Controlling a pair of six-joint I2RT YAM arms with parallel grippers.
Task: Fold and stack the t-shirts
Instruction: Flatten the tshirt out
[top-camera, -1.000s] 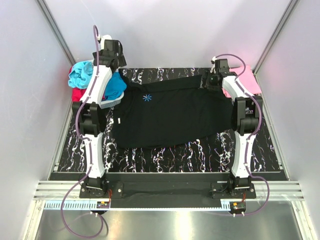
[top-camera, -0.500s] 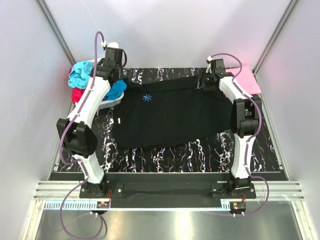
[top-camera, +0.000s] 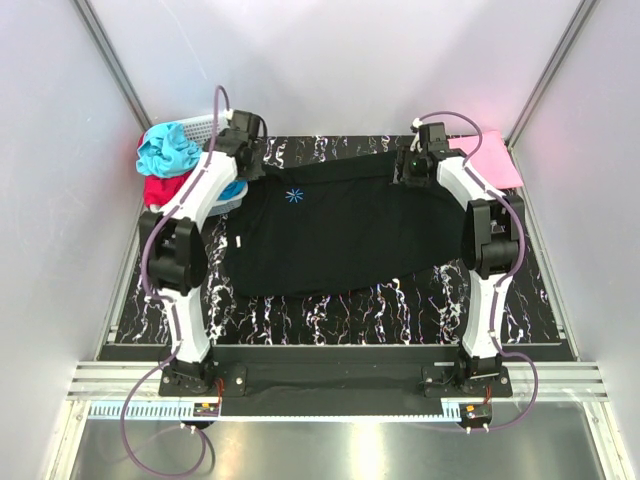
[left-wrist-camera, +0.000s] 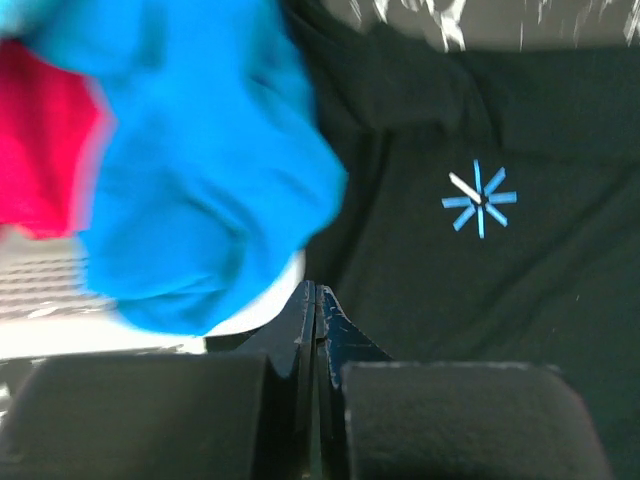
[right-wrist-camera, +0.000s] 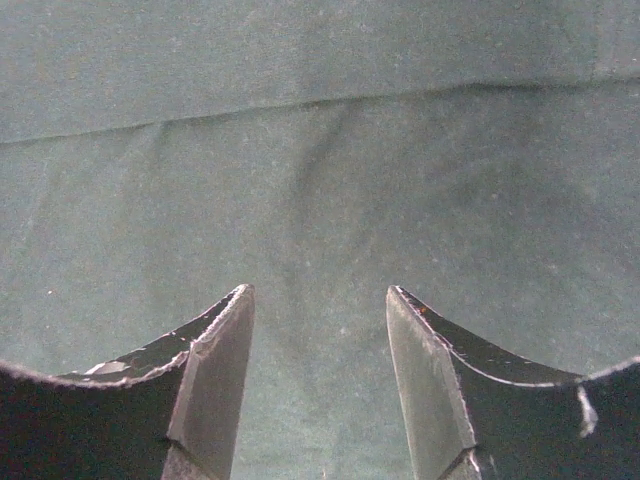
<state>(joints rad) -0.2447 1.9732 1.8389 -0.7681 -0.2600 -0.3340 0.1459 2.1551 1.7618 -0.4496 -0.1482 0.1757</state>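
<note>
The large black t-shirt (top-camera: 340, 225) lies spread flat on the table, its light-blue starburst (top-camera: 294, 196) near the back left. My left gripper (top-camera: 250, 163) hovers at the shirt's back left corner, shut, with nothing showing between its jaws. In the left wrist view its tip (left-wrist-camera: 315, 292) sits between the blue t-shirt (left-wrist-camera: 200, 180) and the starburst (left-wrist-camera: 478, 198). My right gripper (top-camera: 408, 172) is over the shirt's back right edge, open, with only black cloth (right-wrist-camera: 320, 150) beneath the gripper (right-wrist-camera: 320, 295). A pink t-shirt (top-camera: 490, 160) lies at the back right.
At the back left a white lattice basket (top-camera: 203, 125) holds a teal t-shirt (top-camera: 168, 150), a red one (top-camera: 158, 190) and a blue one (top-camera: 236, 189). The marbled black table (top-camera: 340, 310) shows in front of the black shirt. Grey walls close in both sides.
My left arm has swung from above the basket down and right to the black shirt's back left corner, and its gripper has shut. The right gripper has shifted slightly left.
</note>
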